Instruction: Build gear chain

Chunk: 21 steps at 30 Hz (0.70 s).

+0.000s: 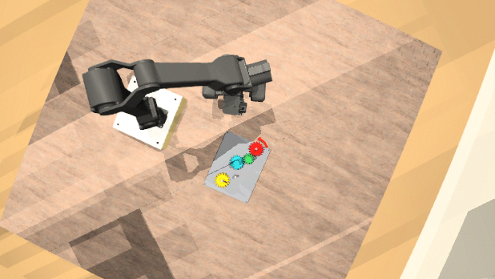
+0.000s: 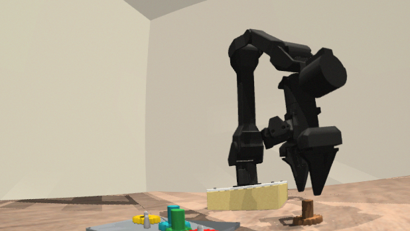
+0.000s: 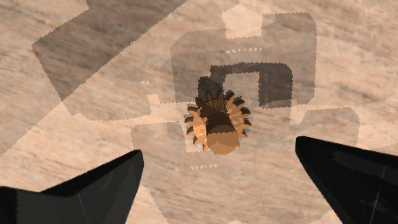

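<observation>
Nearest in the exterior view is the grey board (image 1: 240,193) (image 2: 109,226), partly cut off by the lower edge of the picture, with its gears and pegs. The red gear (image 1: 258,151) (image 2: 206,230) is at the front, at one end of the row, with the curved red arrow (image 1: 263,142) beside it. Next comes the green gear (image 1: 248,159) (image 2: 178,219), its teeth close up against the red one, then the cyan gear (image 1: 236,163) (image 2: 173,214), just beside the green. Both the green and the cyan gear have upright round handles. An empty peg (image 1: 235,176) (image 2: 146,222) stands near the cyan gear and the yellow gear (image 1: 219,179) (image 2: 137,219); a gap separates those two gears.

Farther back, off the board, the loose brown gear (image 2: 308,220) (image 3: 201,125) stands on the tabletop (image 1: 320,160) (image 2: 365,199) (image 3: 50,160), handle up. The fingers (image 2: 321,169) point down above it, wide open and holding nothing; in the wrist view the gear shows between them, nearer the top of the picture than the tips. From above, the arm (image 1: 184,74) (image 2: 246,99) hides the brown gear.

Behind, the arm's base has a white top plate (image 1: 173,106) (image 2: 278,182) over a yellowish block (image 2: 232,200). Pale walls (image 2: 79,99) rise beyond.
</observation>
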Motion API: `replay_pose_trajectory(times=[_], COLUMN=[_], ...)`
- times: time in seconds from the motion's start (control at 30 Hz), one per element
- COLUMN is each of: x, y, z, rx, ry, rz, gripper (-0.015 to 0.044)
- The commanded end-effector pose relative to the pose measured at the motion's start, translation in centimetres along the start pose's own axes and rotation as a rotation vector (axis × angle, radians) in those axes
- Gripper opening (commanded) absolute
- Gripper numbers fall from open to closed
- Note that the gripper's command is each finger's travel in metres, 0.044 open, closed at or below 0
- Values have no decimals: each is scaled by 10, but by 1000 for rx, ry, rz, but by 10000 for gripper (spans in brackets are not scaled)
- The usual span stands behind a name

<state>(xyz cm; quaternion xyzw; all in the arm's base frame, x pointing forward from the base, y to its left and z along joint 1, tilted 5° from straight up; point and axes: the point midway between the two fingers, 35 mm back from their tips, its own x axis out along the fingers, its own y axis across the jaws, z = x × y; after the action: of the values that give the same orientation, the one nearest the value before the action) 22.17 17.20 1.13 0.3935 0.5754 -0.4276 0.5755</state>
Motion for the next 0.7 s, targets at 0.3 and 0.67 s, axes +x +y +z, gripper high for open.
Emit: replay_pose_trajectory(times=[0.3, 0.67], x=[24, 25], y=[-3, -3], z=[1, 1], rx=[5, 5], ry=[0, 0], rz=[-13, -13], gripper=[440, 387])
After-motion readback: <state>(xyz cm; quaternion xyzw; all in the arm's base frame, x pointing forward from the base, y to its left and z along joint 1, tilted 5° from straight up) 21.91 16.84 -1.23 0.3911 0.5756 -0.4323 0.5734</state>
